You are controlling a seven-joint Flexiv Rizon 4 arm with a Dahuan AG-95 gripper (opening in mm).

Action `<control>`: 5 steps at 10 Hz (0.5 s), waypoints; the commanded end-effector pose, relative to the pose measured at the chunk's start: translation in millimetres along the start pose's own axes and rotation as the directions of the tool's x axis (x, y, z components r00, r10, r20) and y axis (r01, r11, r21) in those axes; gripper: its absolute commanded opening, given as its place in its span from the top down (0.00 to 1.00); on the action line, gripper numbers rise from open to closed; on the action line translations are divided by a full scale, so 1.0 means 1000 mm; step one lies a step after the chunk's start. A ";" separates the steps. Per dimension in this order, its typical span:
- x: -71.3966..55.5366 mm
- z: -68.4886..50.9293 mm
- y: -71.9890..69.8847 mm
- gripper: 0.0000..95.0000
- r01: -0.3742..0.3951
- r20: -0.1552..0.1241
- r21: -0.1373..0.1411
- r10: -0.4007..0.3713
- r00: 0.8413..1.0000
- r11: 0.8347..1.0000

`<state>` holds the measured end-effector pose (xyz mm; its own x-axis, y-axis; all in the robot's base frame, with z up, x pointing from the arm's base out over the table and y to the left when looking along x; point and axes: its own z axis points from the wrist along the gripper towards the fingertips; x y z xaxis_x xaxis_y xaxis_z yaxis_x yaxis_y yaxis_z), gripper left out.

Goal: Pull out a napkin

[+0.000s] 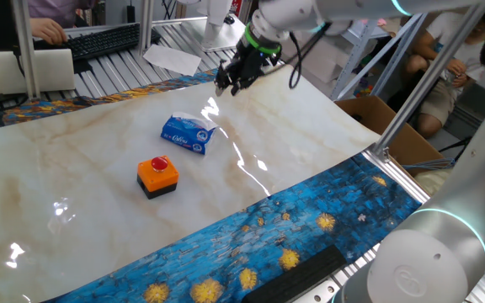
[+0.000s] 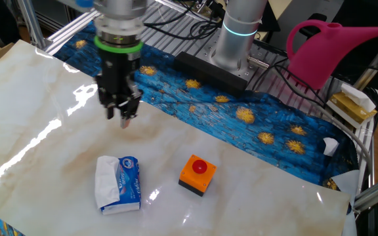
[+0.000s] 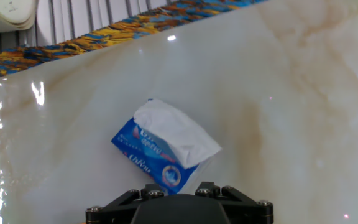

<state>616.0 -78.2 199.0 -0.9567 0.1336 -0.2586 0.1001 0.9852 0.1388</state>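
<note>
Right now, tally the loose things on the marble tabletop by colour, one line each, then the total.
Blue: 1, the tissue packet with a white napkin sticking out of its top
Orange: 1, the push-button box with a red button on top
Total: 2

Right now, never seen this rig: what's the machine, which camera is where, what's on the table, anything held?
It is one robot arm with a two-finger gripper, hovering above a marble-patterned table. Two pictures come from fixed cameras on different sides of the table; the third looks down from the hand itself. On the table lie a blue tissue packet with a white napkin sticking out of its opening, and an orange box with a red button. The fingers look partly apart, and nothing shows between them.
</note>
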 end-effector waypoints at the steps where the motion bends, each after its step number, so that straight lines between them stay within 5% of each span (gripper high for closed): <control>1: 0.002 -0.002 0.000 0.60 -0.061 -0.005 -0.057 0.061 0.998 0.996; 3: 0.002 -0.002 0.000 0.60 -0.141 -0.027 -0.134 0.138 0.990 0.981; 5: 0.002 -0.003 0.000 0.60 -0.137 -0.016 -0.138 0.136 0.991 0.981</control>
<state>614.6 -79.4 201.7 -0.9431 0.2454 -0.2244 0.1780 0.9425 0.2827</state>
